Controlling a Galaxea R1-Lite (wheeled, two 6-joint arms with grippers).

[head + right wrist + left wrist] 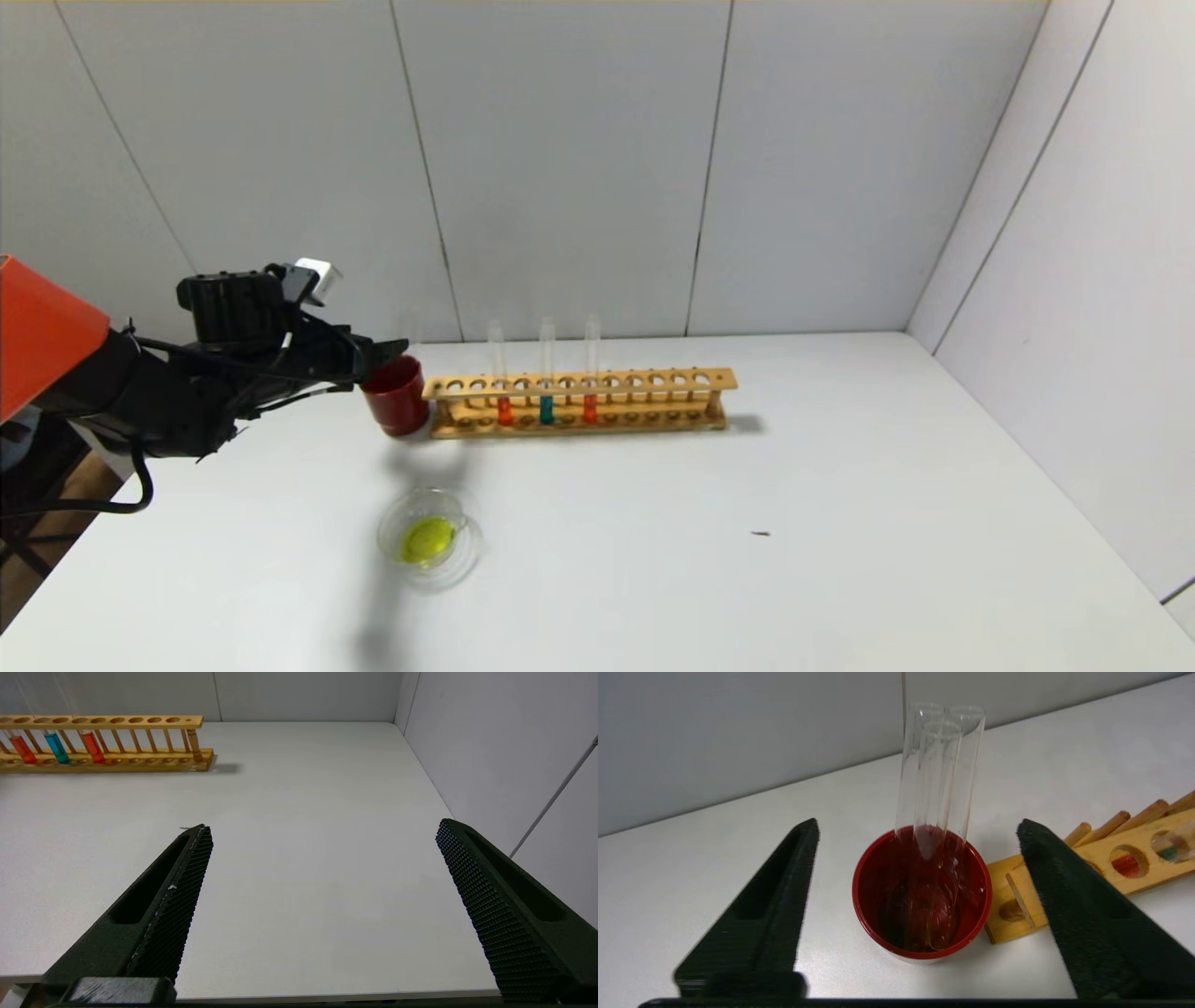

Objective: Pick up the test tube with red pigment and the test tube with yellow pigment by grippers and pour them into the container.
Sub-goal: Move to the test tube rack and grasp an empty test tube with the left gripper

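Two test tubes with red pigment (504,409) (590,407) stand in the wooden rack (672,380), with a teal tube (546,408) between them. No tube with yellow pigment shows. The container (470,544), a clear glass dish, holds a yellow pool. My left gripper (385,359) is open beside the dark red cup (397,399). In the left wrist view its fingers (794,868) flank the cup (873,891), which holds three empty clear tubes (941,765). My right gripper (322,830) is open and empty over bare table and is out of the head view.
The rack's end (1064,891) touches the cup's side. The right wrist view shows the rack (154,763) far off with its red tubes (93,747) and teal tube (57,748). A small dark speck (761,534) lies on the white table. Walls close the back and right.
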